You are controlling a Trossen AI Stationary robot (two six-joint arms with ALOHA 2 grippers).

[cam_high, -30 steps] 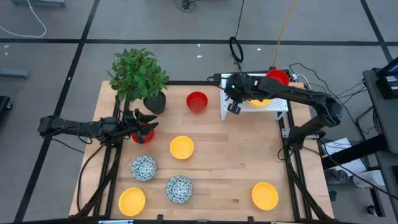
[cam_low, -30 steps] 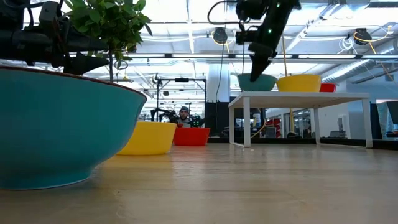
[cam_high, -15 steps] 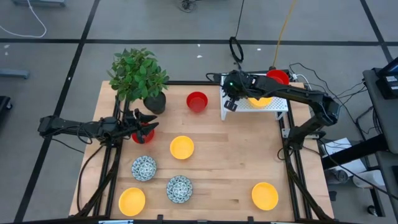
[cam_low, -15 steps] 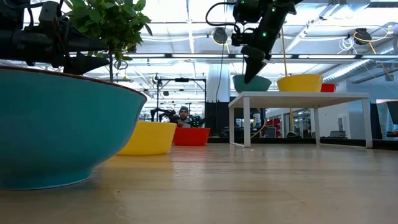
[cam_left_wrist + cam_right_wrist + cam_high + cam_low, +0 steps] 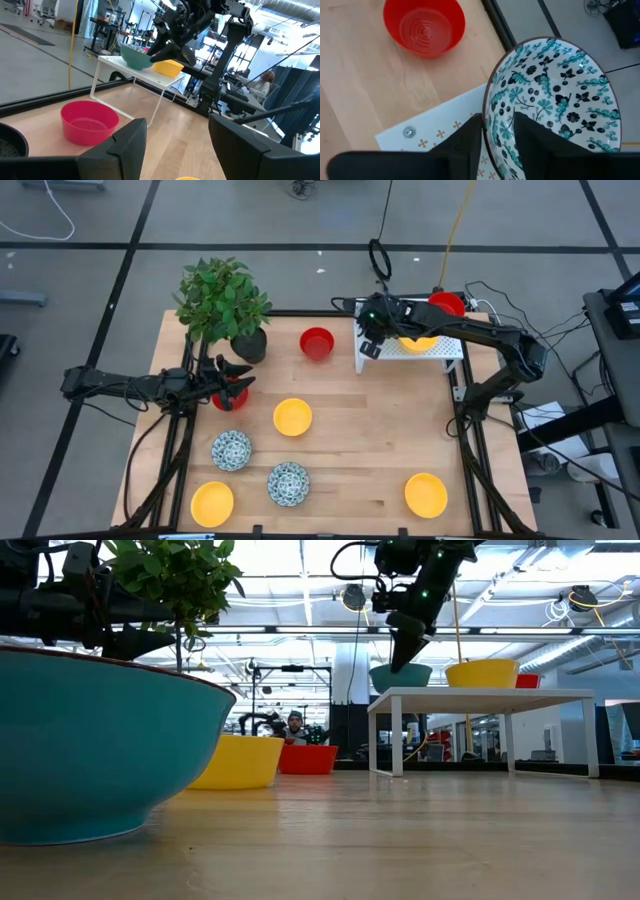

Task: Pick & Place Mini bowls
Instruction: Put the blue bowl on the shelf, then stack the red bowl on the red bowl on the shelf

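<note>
Now my right gripper (image 5: 497,132) has parted its fingers astride the patterned bowl's (image 5: 555,95) rim; I judge placement on the white shelf (image 5: 435,350) complete.

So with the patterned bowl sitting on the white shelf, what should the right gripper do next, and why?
Probably lift straight up. The right gripper straddles the rim of the patterned bowl, fingers slightly parted, and the bowl rests on the white shelf beside a yellow bowl, so it looks placed.
</note>
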